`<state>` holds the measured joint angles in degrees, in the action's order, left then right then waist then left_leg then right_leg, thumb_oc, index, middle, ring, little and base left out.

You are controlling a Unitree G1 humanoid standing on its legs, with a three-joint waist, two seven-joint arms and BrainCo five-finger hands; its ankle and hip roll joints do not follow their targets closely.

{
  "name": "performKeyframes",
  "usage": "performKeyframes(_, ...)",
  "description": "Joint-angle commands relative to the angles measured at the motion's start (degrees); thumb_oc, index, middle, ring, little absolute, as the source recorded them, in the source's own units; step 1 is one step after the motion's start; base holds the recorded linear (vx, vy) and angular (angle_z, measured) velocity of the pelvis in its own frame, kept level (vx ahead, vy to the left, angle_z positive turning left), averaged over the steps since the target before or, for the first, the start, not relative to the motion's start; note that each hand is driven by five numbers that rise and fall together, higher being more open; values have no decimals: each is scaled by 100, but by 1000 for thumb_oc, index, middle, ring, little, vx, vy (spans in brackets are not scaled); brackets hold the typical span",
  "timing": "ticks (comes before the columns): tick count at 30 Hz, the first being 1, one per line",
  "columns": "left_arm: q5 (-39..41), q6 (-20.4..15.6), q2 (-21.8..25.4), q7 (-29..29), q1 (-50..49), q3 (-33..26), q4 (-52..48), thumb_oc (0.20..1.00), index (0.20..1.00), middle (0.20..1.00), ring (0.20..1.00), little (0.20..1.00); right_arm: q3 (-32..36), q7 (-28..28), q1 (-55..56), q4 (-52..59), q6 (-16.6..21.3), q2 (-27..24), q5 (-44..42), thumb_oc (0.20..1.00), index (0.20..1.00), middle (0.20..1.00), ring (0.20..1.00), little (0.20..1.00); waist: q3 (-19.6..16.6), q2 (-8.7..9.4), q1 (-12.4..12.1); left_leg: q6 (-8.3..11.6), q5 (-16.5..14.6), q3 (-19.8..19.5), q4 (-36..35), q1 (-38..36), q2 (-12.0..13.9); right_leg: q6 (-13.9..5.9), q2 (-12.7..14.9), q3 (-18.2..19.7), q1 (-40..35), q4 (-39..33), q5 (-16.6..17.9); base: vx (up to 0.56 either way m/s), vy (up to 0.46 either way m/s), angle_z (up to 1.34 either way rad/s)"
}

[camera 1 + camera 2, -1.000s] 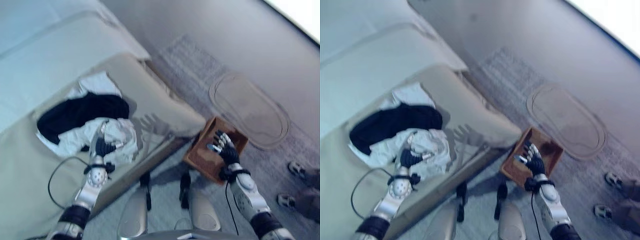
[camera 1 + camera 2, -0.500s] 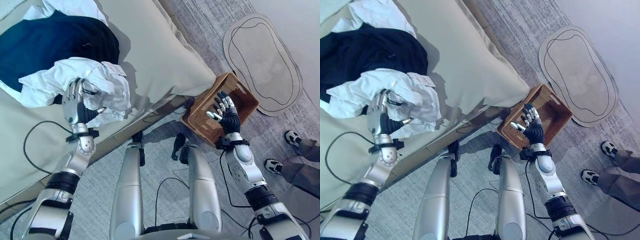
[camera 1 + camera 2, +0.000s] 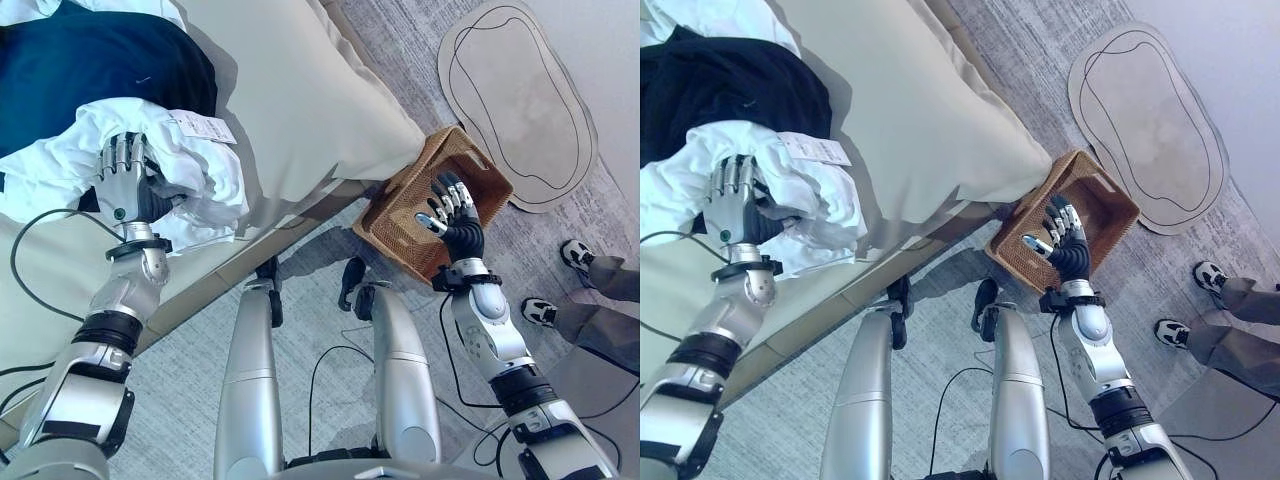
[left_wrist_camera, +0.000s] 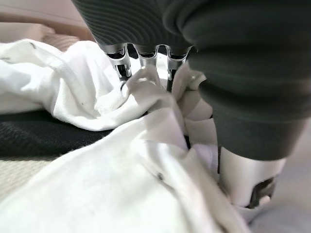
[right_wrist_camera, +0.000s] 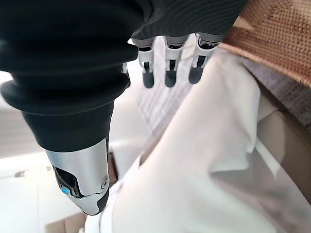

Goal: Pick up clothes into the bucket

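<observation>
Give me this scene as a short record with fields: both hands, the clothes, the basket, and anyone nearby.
left hand: on the sofa, fingers curled into the crumpled white garment
right hand: open, raised over the near edge of the brown woven wicker basket, holding nothing
other clothes: dark navy garment lying on the beige sofa, behind the white one
basket: on the grey carpet beside the sofa's corner
person: grey trouser legs and light shoes at the right edge

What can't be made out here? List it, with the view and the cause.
- Left hand fingers: tips buried in the white garment, eye views and left wrist view.
- Dark garment: cut off by the eye views' left edge.
- Wicker basket interior: partly hidden by the right hand.
- Person: cut off at the right edge.
</observation>
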<state>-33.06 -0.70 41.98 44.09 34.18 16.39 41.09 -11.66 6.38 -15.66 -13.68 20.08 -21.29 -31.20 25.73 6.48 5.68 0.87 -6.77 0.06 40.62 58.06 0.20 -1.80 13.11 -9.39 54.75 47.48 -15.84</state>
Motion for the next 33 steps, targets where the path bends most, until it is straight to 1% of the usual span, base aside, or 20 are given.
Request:
performKeyframes(1, -408, -5, -64, -244, 36, 304, 432, 774, 774, 774, 774, 774, 11, -76, 221, 258, 424, -157, -152, 1000, 1000, 1000, 1000, 1000, -620, -176, 164, 52, -677, -137, 414, -169, 371, -700, 358, 322, -87, -867, 943, 0, 0, 0)
performKeyframes(2, -448, -16, -79, -402, 86, 404, 485, 200, 200, 200, 200, 200, 30, -91, 226, 233, 429, -159, -131, 1000, 1000, 1000, 1000, 1000, -642, -186, 191, 46, -676, -119, 425, -146, 369, -702, 354, 342, -45, -857, 957, 3, 31, -3)
performKeyframes(9, -433, -148, -174, -526, -90, 355, 428, 200, 200, 200, 200, 200, 112, -168, 334, 222, 450, -129, -114, 1000, 1000, 1000, 1000, 1000, -767, -215, 191, 34, -639, -96, 291, -209, 353, -718, 353, 350, -71, -977, 1009, 2, 14, -4)
performKeyframes(15, -431, -214, -300, -580, -407, 269, 351, 200, 200, 200, 200, 200, 100, -189, 415, 153, 431, -98, -102, 1000, 1000, 1000, 1000, 1000, -875, -258, 136, 64, -527, -62, -89, -572, 345, -743, 357, 302, -380, -1286, 1112, -14, -3, 0)
performKeyframes(16, -405, -252, -391, -584, -527, 233, 327, 200, 200, 200, 200, 200, 93, -179, 426, 106, 423, -75, -68, 1000, 1000, 1000, 1000, 1000, -890, -244, 121, 55, -254, -18, -398, -737, 307, -704, 392, 233, -563, -1612, 1371, 0, 0, 0)
performKeyframes(17, -404, -252, -393, -586, -537, 231, 329, 200, 200, 200, 200, 200, 85, -179, 430, 101, 421, -76, -67, 1000, 1000, 1000, 1000, 1000, -902, -259, 110, 87, -430, -50, -379, -828, 333, -760, 360, 258, -628, -1551, 1211, -76, -22, 3)
performKeyframes(18, -364, -304, -445, -607, -665, 186, 252, 200, 200, 200, 200, 200, 79, -167, 443, 55, 400, -59, -37, 1000, 1000, 1000, 1000, 1000, -908, -245, 95, 70, -178, -4, -646, -993, 290, -718, 390, 192, -801, -1837, 1456, 3, -14, 3)
performKeyframes(19, -365, -303, -444, -609, -672, 182, 247, 200, 200, 200, 200, 200, 76, -166, 444, 55, 400, -59, -37, 1000, 1000, 1000, 1000, 1000, -897, -244, 98, 70, -171, -4, -663, -1017, 289, -718, 389, 188, -825, -1851, 1462, -67, -13, 6)
performKeyframes(21, -332, -381, -548, -646, -843, 125, 129, 200, 200, 200, 200, 200, 83, -157, 485, 14, 375, -53, 7, 1000, 1000, 1000, 1000, 1000, -900, -237, 59, 91, -78, 13, -970, -1345, 276, -743, 388, 151, -1148, -2128, 1547, 34, -26, 4)
performKeyframes(22, -253, -461, -631, -687, -997, 66, 18, 200, 200, 200, 200, 200, 98, -136, 529, -39, 340, -37, 58, 1000, 1000, 1000, 1000, 1000, -923, -237, 15, 115, 12, 16, -1256, -1662, 271, -771, 395, 107, -1463, -2404, 1632, 34, -24, 2)
performKeyframes(24, -205, -515, -690, -716, -1103, 12, -72, 200, 200, 200, 200, 200, 101, -120, 550, -76, 323, -35, 107, 1000, 1000, 1000, 1000, 1000, -907, -238, -6, 138, 77, 16, -1441, -1892, 267, -795, 402, 60, -1720, -2608, 1701, 59, -46, 1)
performKeyframes(25, -91, -646, -768, -785, -1303, -73, -347, 200, 200, 200, 200, 200, 143, -91, 605, -190, 272, -19, 178, 1000, 1000, 1000, 1000, 1000, -938, -244, -62, 164, 183, -7, -1801, -2272, 249, -824, 404, 7, -2107, -2944, 1800, 72, -55, 2)
performKeyframes(26, -91, -644, -767, -788, -1310, -78, -354, 200, 200, 200, 200, 200, 140, -90, 606, -190, 272, -18, 179, 1000, 1000, 1000, 1000, 1000, -922, -242, -59, 165, 191, -8, -1820, -2301, 249, -824, 403, 2, -2136, -2960, 1807, 78, -52, 5)
performKeyframes(27, -57, -703, -772, -846, -1434, -155, -644, 200, 200, 200, 200, 200, 166, -82, 644, -189, 247, -23, 220, 1000, 1000, 1000, 1000, 1000, -938, -246, -88, 176, 236, -17, -1961, -2460, 247, -843, 419, -41, -2305, -3071, 1851, 97, -45, 4)
performKeyframes(28, 7, -872, -823, -965, -1650, -257, -1001, 200, 200, 200, 200, 200, 221, -67, 708, -362, 175, -12, 325, 1000, 1000, 1000, 1000, 1000, -1009, -260, -148, 198, 334, -21, -2294, -2824, 266, -874, 422, -145, -2701, -3362, 1917, 127, -59, 4)
performKeyframes(29, 26, -940, -827, -1009, -1760, -319, -1223, 200, 200, 200, 200, 200, 245, -69, 749, -415, 148, -1, 380, 1000, 1000, 1000, 1000, 1000, -1033, -266, -176, 210, 368, -24, -2455, -3018, 264, -896, 417, -185, -2890, -3489, 1963, 98, -46, 1)
performKeyframes(30, 26, -935, -824, -1018, -1776, -328, -1240, 200, 200, 200, 200, 200, 240, -68, 752, -414, 148, 0, 381, 1000, 1000, 1000, 1000, 1000, -1018, -264, -172, 211, 376, -26, -2478, -3051, 264, -896, 415, -191, -2923, -3507, 1970, 98, -60, 8)
performKeyframes(31, 121, -1084, -829, -1139, -1968, -475, -1673, 200, 200, 200, 200, 200, 251, -40, 810, -552, 71, -25, 637, 1000, 1000, 1000, 1000, 1000, -1097, -272, -226, 236, 458, -58, -2733, -3328, 269, -911, 389, -285, -3249, -3762, 2016, 94, -67, 10)
performKeyframes(32, 139, -1164, -808, -1209, -2041, -538, -1936, 200, 200, 200, 200, 200, 242, -21, 842, -546, 28, -51, 816, 1000, 1000, 1000, 1000, 1000, -1133, -271, -242, 251, 489, -62, -2856, -3469, 288, -923, 374, -337, -3398, -3875, 2042, 82, -64, 12)
performKeyframes(33, 140, -1158, -803, -1221, -2053, -550, -1955, 200, 200, 200, 200, 200, 239, -18, 842, -541, 25, -48, 821, 1000, 1000, 1000, 1000, 1000, -1131, -265, -229, 246, 533, -65, -2886, -3472, 275, -920, 383, -345, -3406, -3907, 2078, 82, -65, 15)
